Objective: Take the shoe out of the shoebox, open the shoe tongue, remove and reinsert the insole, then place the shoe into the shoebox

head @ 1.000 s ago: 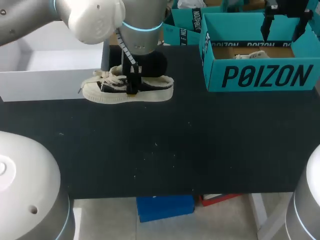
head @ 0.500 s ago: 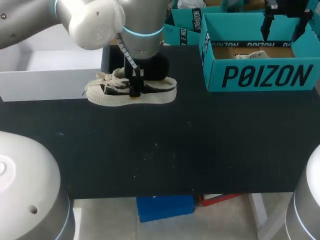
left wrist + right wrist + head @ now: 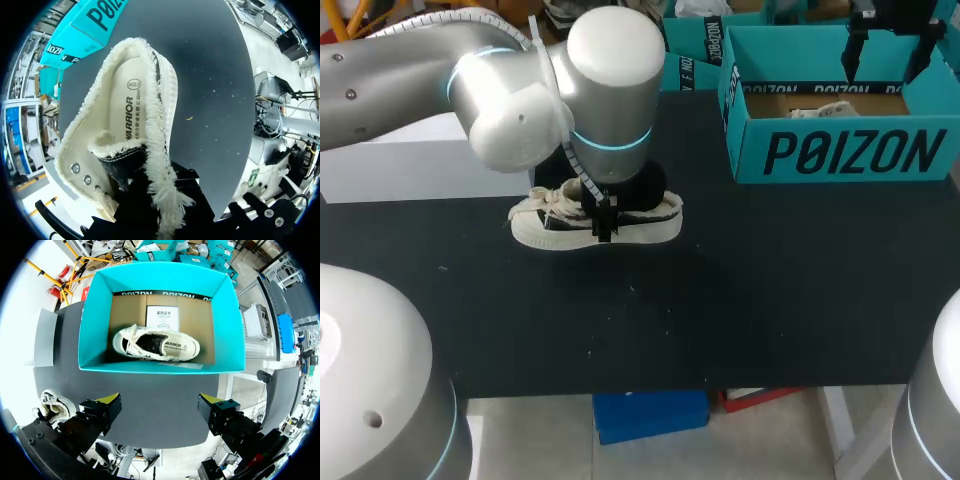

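Now the left gripper point(image 3: 603, 218) pinches the shoe point(image 3: 645, 228) by its fleecy side wall and has carried it toward the frame's centre
Its jaws press that wall from both sides, with the toe pointing to the frame's left. Over the last second the shoe has come from nearer the upper left, down and rightward over the open table point(image 3: 720, 310); I cannot tell whether the sole touches the cloth. The insole point(image 3: 131, 107) lies seated inside, so I judge the taking-out done and the tongue and insole work next. The right gripper point(image 3: 160, 402) hangs with jaws spread wide above the shoebox point(image 3: 840, 150) at upper right, holding nothing; a second shoe point(image 3: 155, 344) lies inside that box
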`<state>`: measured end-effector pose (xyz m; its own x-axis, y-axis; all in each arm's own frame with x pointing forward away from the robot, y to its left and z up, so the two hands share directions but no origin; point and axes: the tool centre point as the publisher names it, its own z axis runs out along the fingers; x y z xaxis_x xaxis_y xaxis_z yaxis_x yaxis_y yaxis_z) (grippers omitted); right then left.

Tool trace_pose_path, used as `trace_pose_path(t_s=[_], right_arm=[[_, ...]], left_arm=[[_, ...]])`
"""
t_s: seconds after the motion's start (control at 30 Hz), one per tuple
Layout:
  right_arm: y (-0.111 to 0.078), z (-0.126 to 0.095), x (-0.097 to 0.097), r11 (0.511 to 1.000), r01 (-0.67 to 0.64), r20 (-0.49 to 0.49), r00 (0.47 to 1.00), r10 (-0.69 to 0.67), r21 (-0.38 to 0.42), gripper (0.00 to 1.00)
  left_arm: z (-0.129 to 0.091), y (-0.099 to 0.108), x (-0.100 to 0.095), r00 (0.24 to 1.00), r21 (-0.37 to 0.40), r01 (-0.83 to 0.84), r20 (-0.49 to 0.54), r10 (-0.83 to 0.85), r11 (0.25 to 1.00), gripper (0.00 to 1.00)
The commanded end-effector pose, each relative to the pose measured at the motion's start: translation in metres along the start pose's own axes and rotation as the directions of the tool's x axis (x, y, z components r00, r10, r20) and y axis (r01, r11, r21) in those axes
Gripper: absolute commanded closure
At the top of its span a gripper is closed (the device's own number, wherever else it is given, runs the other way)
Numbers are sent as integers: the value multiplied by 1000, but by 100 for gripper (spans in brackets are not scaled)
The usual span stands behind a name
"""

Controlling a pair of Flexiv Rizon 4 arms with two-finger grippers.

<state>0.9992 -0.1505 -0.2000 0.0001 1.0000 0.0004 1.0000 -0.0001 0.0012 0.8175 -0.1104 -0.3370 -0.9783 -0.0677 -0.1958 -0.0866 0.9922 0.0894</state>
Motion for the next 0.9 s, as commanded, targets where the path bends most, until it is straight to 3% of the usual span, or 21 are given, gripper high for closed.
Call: trace_pose_path(t_s=[0.03,0.23,0.67,0.7,0.73,0.77,0.9], right_arm=[[1,0,0,1000,0,1,1000,0,1,0],[1,0,0,1000,0,1,1000,0,1,0],[1,0,0,1000,0,1,1000,0,1,0],[1,0,0,1000,0,1,1000,0,1,0],[1,0,0,1000,0,1,1000,0,1,0],[1,0,0,1000,0,1,1000,0,1,0],[1,0,0,1000,0,1,1000,0,1,0]], left_arm=[[27,-9,-1,1000,0,11,-5,-11,1000,100],[53,-13,-4,999,-22,32,-22,-32,999,100],[83,-18,-1,1000,-66,14,-11,-15,998,100],[83,-18,-1,1000,-66,12,-16,-13,998,71],[82,-18,-1,1000,-66,9,-26,-11,998,22],[78,-17,-1,999,-62,1,-35,-3,998,0],[50,-13,1,997,-50,-41,-71,38,998,0]])
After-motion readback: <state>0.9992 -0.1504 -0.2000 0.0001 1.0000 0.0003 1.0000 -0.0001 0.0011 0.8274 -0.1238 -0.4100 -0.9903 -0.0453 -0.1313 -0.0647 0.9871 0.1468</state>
